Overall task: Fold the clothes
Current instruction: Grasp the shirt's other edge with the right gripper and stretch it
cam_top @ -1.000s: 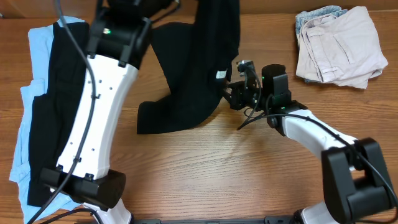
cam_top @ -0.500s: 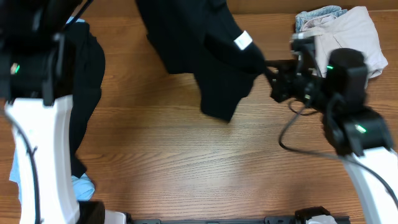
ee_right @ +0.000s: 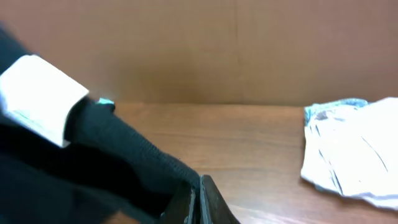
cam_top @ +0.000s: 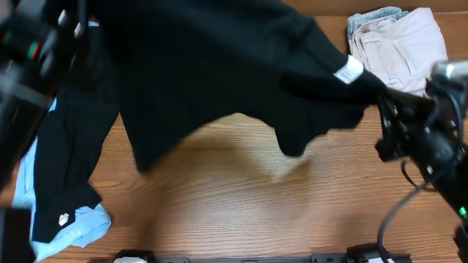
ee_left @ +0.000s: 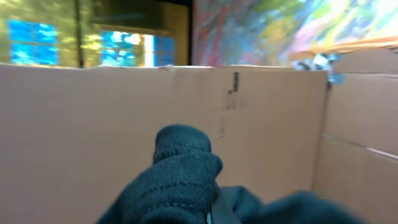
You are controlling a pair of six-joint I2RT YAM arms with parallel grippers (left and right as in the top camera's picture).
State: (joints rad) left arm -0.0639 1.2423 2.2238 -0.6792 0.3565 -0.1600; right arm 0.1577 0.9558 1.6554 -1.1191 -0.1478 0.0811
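A black short-sleeved shirt [cam_top: 219, 80] with a small white label [cam_top: 349, 71] hangs stretched above the table between both arms. My right gripper [ee_right: 198, 200] is shut on the shirt's edge, at the right [cam_top: 383, 115] in the overhead view. Bunched black fabric [ee_left: 180, 180] fills the bottom of the left wrist view and hides the fingers. My left gripper [cam_top: 73, 33] is a blur at the top left, shut on the shirt's other end. Another black garment [cam_top: 66, 175] lies on a light blue one [cam_top: 84, 223] at the left.
A pile of folded pale beige and light denim clothes [cam_top: 398, 51] lies at the back right, close to the right arm. A cardboard wall [ee_left: 93, 124] stands behind the table. Bare wood tabletop [cam_top: 241, 204] shows under the hanging shirt.
Both arms have risen and moved apart, the left to the left and the right to the right. The black shirt has come off the table and spread wide between them.
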